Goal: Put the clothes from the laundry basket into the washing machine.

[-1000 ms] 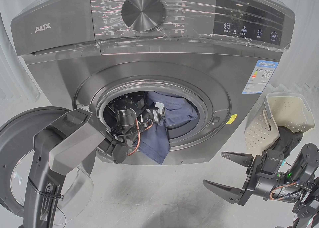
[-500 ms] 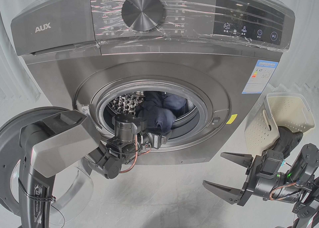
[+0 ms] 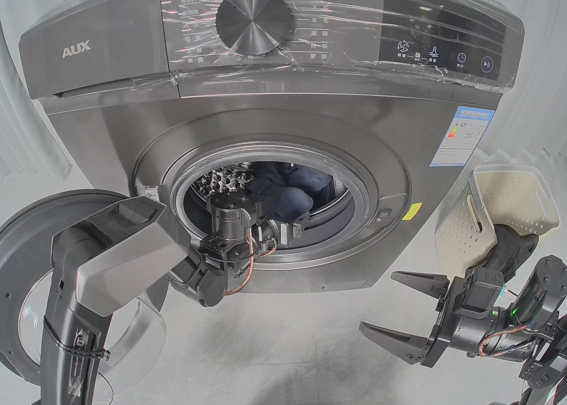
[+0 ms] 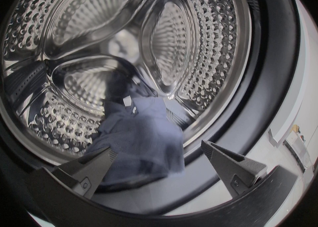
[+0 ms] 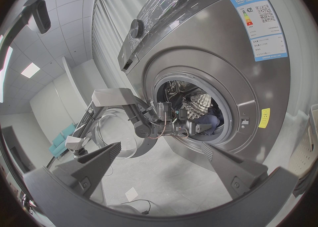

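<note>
Grey and round, the door [image 3: 20, 247] of the washing machine [image 3: 118, 128] hangs open at the far left, low beside the floor [image 3: 295, 353]. Next to it the left arm reaches across to the lower edge of the door opening. The left tool [image 4: 157, 148] sits right at that opening, pointing into the drum [image 4: 198, 39]. Its two fingers are spread wide with loose dark blue cloth between them.

Inside the drum, a heap of dark blue clothes [image 3: 289, 188] lies on the bottom, right at the left tool. In the left wrist view the cloth is bunched against the shiny dimpled steel wall. A small white tag shows on top of it.

Above the opening, the machine's control panel is covered in clear plastic film, with a large round dial [image 3: 254, 19] in the middle. On the machine's front, right of the opening, are a blue and white label [image 3: 462, 136] and, lower down, a small yellow sticker [image 3: 412, 211].

Farther right, the cream laundry basket [image 3: 514, 193], dotted with small holes, stands tilted on the floor beside the machine. A dark garment [image 3: 511, 250] spills from its lower part.

Just in front of the basket, at the lower right, the right tool [image 3: 379, 300] hangs above the floor. Its fingers are spread apart and empty, pointing toward the machine.
</note>
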`<state>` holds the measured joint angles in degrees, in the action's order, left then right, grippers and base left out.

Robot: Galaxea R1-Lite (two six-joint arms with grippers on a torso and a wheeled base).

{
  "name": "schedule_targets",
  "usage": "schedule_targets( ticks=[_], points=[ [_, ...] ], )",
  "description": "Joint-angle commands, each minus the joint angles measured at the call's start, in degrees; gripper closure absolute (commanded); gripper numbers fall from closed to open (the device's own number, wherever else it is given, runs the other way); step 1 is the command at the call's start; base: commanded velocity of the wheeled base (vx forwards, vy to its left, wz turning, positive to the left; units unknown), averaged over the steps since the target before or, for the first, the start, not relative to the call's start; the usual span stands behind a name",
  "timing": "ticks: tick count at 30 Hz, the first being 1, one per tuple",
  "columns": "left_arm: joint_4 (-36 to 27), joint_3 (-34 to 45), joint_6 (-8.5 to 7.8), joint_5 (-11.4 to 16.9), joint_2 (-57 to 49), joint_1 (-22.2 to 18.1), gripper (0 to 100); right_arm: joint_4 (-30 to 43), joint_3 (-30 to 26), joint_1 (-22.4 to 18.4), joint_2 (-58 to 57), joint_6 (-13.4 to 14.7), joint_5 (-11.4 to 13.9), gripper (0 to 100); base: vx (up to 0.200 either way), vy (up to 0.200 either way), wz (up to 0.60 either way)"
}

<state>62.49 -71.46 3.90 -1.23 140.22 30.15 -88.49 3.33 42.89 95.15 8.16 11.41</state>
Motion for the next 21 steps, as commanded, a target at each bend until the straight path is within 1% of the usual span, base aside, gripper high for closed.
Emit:
schedule_targets(
  ticks=[1, 4, 10, 12, 13, 15, 16, 21],
  points=[
    [0.4, -5.2, -0.12, -0.9, 2.9, -0.4, 0, 0.0, 0.1, 0.1, 0.0, -0.1, 0.0, 0, 0.0, 0.0, 0.0],
    [0.4, -6.8, -0.21, -0.9, 4.1, -0.4, 0, 0.0, 0.1, 0.1, 0.0, -0.1, 0.0, 0, 0.0, 0.0, 0.0],
    [-0.3, -9.9, -1.18, -1.0, 7.6, -0.4, 0, -0.1, 0.3, 0.1, -0.3, -0.1, -0.1, 0, 0.0, 0.0, 0.0],
    [-0.3, -10.3, -1.79, -1.0, 8.1, -0.5, 0, -0.1, 0.3, 0.1, -0.3, -0.1, -0.1, 0, 0.0, 0.0, 0.0],
    [-0.3, -10.5, -2.41, -1.1, 8.3, -0.5, 0, -0.1, 0.3, 0.1, -0.5, -0.1, 0.0, 0, 0.0, 0.0, 0.0],
    [-0.3, -11.0, -2.58, -1.1, 8.4, -1.0, 0, -0.1, 0.5, 0.1, -0.8, -0.1, 0.0, 0, 0.0, 0.0, 0.0],
    [-0.3, -11.2, -2.67, -1.2, 8.4, -1.1, 100, -0.1, 0.5, 0.1, -0.9, -0.1, 0.0, 0, 0.0, 0.0, 0.0],
    [-0.3, -12.8, -2.58, -1.3, 8.3, -1.4, 100, -0.1, 0.7, 0.1, -0.9, -0.1, 0.0, 0, 0.0, 0.0, 0.0]
  ],
)
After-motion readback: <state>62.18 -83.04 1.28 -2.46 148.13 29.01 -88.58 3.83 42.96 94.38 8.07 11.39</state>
